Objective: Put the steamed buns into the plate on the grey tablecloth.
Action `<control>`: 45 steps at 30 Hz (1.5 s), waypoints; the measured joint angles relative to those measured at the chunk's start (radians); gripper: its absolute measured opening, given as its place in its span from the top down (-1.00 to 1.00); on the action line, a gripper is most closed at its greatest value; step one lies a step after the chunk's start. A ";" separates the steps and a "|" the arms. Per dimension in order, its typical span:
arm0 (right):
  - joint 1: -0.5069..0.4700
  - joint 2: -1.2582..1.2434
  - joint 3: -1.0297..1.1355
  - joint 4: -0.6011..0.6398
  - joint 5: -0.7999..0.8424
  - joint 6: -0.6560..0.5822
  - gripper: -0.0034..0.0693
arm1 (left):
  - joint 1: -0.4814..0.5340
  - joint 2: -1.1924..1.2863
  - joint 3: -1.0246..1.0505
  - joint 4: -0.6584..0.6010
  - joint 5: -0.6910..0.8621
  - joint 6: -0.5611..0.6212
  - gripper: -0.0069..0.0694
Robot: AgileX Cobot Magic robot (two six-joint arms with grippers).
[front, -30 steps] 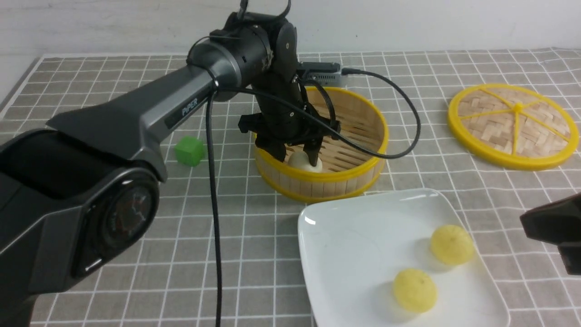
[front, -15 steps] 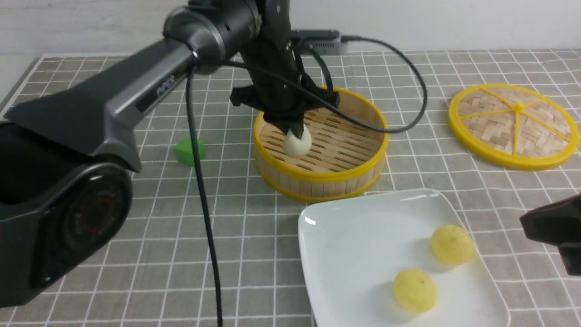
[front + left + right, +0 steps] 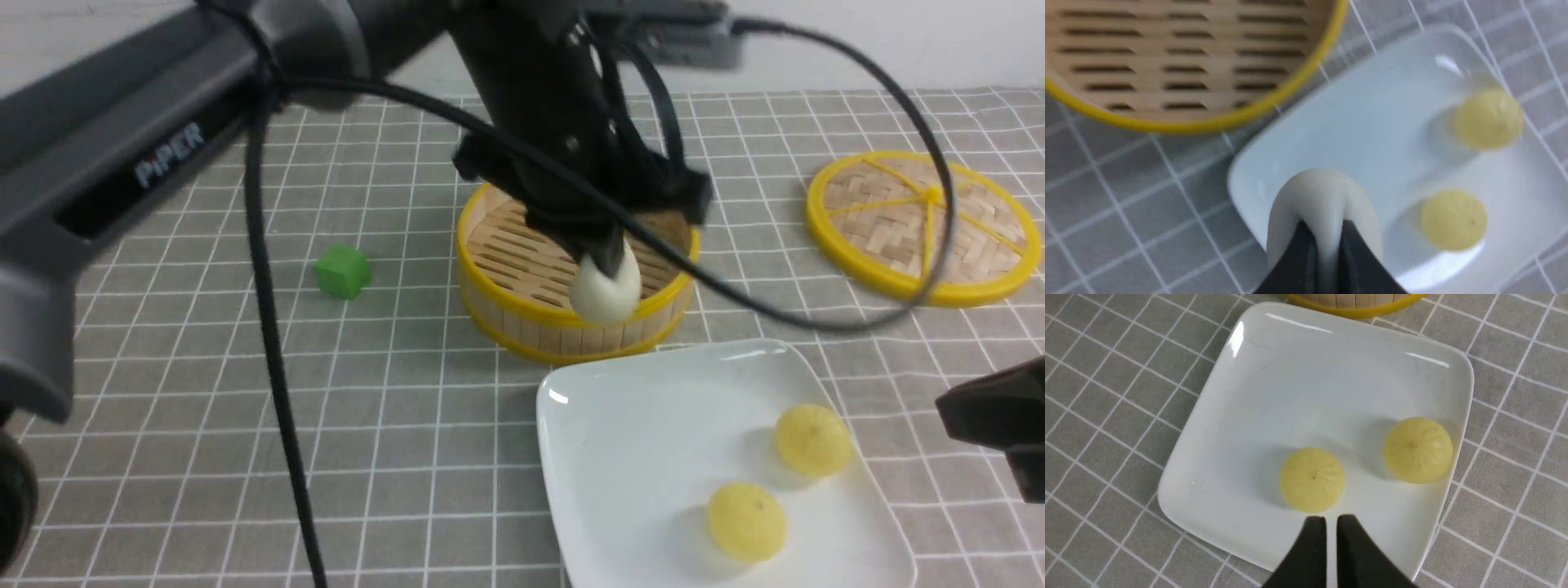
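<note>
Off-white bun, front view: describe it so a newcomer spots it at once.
Find the big white plate, then the round steamer just beyond it. The off-white bun hangs in the left gripper, in front of the steamer's near rim. It is the only pale one and the only one held; the two yellow buns lie on the plate.

From where I stand, the left arm [image 3: 539, 106] is blurred and hides part of the steamer [image 3: 555, 327]; the plate's [image 3: 637, 457] near edge and most of the right arm [image 3: 1000, 408] are cut off
</note>
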 joint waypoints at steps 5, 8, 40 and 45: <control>0.000 0.000 0.000 0.000 0.018 0.000 0.73 | -0.087 0.012 0.093 0.014 -0.023 -0.004 0.74; 0.000 0.000 0.000 0.000 0.067 0.000 0.73 | -0.104 0.043 0.101 0.043 -0.085 -0.019 0.73; 0.000 -0.473 0.071 -0.169 0.368 0.282 0.69 | -0.104 -0.011 -0.017 0.209 -0.029 -0.086 0.11; 0.000 -0.525 0.198 -0.169 0.247 0.283 0.86 | -0.103 -0.128 -0.011 0.372 -0.002 -0.095 0.75</control>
